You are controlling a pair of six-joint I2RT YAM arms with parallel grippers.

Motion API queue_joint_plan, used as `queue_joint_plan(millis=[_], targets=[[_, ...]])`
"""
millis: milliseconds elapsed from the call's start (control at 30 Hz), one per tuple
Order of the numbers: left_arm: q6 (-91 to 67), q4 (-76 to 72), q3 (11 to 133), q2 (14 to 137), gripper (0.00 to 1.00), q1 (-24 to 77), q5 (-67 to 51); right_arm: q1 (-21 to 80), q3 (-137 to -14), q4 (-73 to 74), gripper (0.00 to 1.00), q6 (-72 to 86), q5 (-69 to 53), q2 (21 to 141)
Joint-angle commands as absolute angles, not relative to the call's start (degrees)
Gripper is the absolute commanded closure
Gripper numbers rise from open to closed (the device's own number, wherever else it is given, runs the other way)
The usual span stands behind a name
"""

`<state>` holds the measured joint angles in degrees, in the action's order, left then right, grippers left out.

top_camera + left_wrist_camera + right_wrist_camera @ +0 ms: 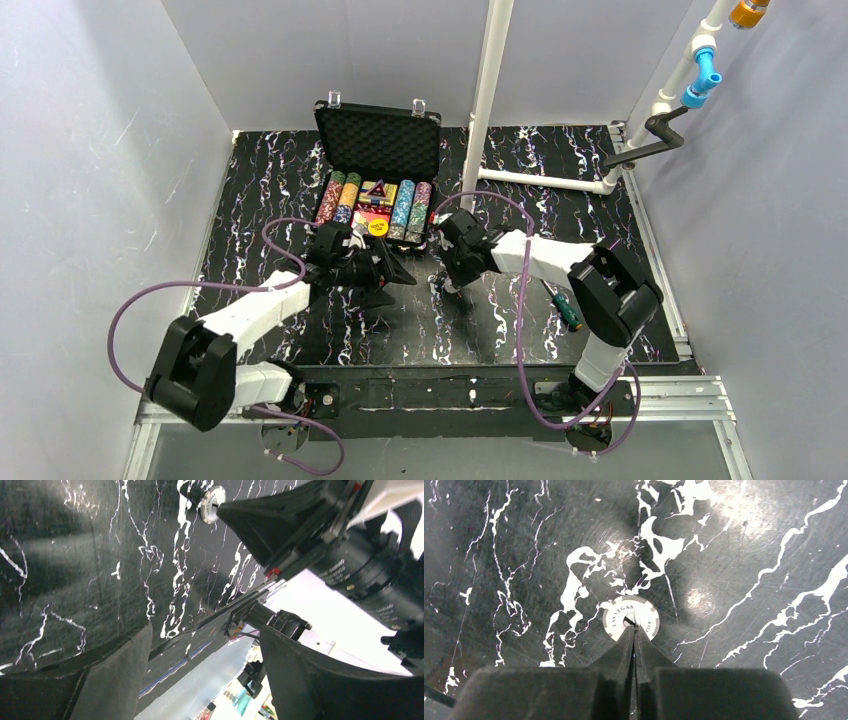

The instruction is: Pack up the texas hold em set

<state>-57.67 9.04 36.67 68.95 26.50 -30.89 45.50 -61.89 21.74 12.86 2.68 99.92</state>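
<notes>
The black case [379,140] stands open at the back with its foam lid up. It holds rows of multicoloured poker chips [404,205], a red triangle [375,190], a red card deck [366,216] and a yellow disc [378,227]. A single white and grey chip [619,616] lies flat on the table in front of the case; it also shows in the left wrist view [212,503]. My right gripper [634,628] is shut, its tips resting on the chip's centre. My left gripper [205,645] is open and empty, lying sideways just left of the right one [455,285].
A green-handled screwdriver [567,310] lies on the marbled black table [500,330] by the right arm. A white upright pipe [490,90] and a low horizontal pipe [545,182] stand right of the case. Grey walls close in both sides.
</notes>
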Motion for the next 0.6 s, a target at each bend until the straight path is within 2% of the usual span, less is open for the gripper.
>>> queue_joint_plan(millis=[0, 233, 333, 433, 567], targets=[[-60.5, 1.5, 36.5, 73.3, 0.26, 25.3, -35.8, 45.8, -59.0, 17.0, 0.99, 12.2, 0.4, 96.0], [-58.8, 1.1, 37.2, 75.3, 0.34, 25.0, -35.1, 45.8, -58.1, 17.7, 0.96, 12.2, 0.4, 94.0], [-55.4, 3.6, 38.2, 74.0, 0.36, 26.1, -33.1, 45.8, -59.5, 21.4, 0.81, 13.8, 1.8, 92.7], [-49.8, 10.2, 43.1, 75.1, 0.35, 30.5, -26.4, 45.8, -58.8, 25.1, 0.59, 17.3, 5.1, 87.7], [-40.4, 24.2, 55.2, 82.4, 0.31, 39.6, -9.4, 45.5, -55.7, 31.0, 0.45, 25.0, 10.1, 79.5]])
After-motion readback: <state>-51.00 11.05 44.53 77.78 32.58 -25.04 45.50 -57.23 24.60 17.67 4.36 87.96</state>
